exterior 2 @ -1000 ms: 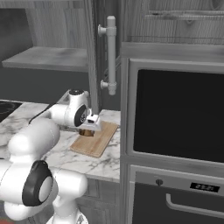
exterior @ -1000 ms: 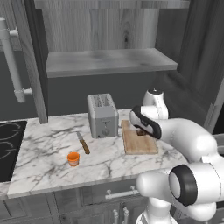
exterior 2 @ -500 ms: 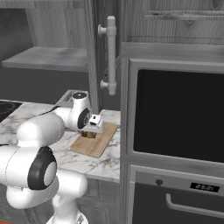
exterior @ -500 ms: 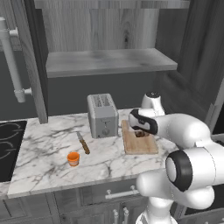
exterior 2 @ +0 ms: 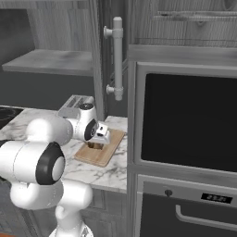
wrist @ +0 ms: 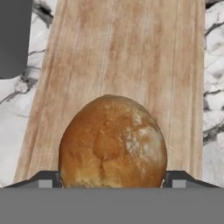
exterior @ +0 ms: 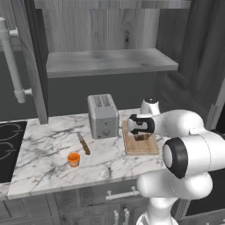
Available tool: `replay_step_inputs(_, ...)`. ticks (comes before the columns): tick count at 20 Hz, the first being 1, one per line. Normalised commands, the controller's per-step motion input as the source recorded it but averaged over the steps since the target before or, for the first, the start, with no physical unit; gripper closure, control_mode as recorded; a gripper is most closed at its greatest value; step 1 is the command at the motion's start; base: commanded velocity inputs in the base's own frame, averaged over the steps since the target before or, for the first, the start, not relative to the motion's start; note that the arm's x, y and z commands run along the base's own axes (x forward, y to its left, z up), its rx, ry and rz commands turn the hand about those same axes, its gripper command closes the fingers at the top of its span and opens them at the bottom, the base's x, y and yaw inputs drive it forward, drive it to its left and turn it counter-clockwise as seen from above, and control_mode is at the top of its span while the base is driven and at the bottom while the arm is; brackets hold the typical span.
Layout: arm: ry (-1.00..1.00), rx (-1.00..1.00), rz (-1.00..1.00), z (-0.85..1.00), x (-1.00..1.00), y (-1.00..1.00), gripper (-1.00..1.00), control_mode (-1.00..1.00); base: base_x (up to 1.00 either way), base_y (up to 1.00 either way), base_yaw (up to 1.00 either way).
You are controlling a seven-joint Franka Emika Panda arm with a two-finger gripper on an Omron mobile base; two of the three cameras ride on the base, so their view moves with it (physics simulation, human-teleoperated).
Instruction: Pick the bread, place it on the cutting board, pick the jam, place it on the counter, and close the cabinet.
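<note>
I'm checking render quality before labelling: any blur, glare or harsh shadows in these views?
Hand view: bread sharp, evenly lit on the cutting board. Left base view: soft lighting, faint shadows on the counter. Right base view: slightly soft, no glare.

The left base camera is looking forward and down from behind the arm's left, taking in the counter (exterior: 48,145), toaster (exterior: 103,115) and cutting board (exterior: 139,141). The right base camera is facing the same board (exterior 2: 100,149) from the opposite side. The hand camera is sitting close above the board (wrist: 122,57).
</note>
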Motion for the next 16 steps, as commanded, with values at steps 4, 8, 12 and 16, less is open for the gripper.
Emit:
replay_step_inputs(4, 0.0, 0.0, 0.0, -0.3, 0.13, 0.0, 1.0, -1.0, 0.0, 0.0, 0.0)
replay_step_inputs(8, 0.0, 0.0, 0.0, -0.23, 0.06, 0.0, 1.0, -1.0, 0.0, 0.0, 0.0)
replay_step_inputs(12, 0.0, 0.0, 0.0, -0.16, 0.0, 0.0, -1.0, -1.0, 0.0, 0.0, 0.0)
replay_step_inputs(16, 0.02, 0.0, 0.0, -0.09, 0.0, 0.0, -1.0, -1.0, 0.0, 0.0, 0.0)
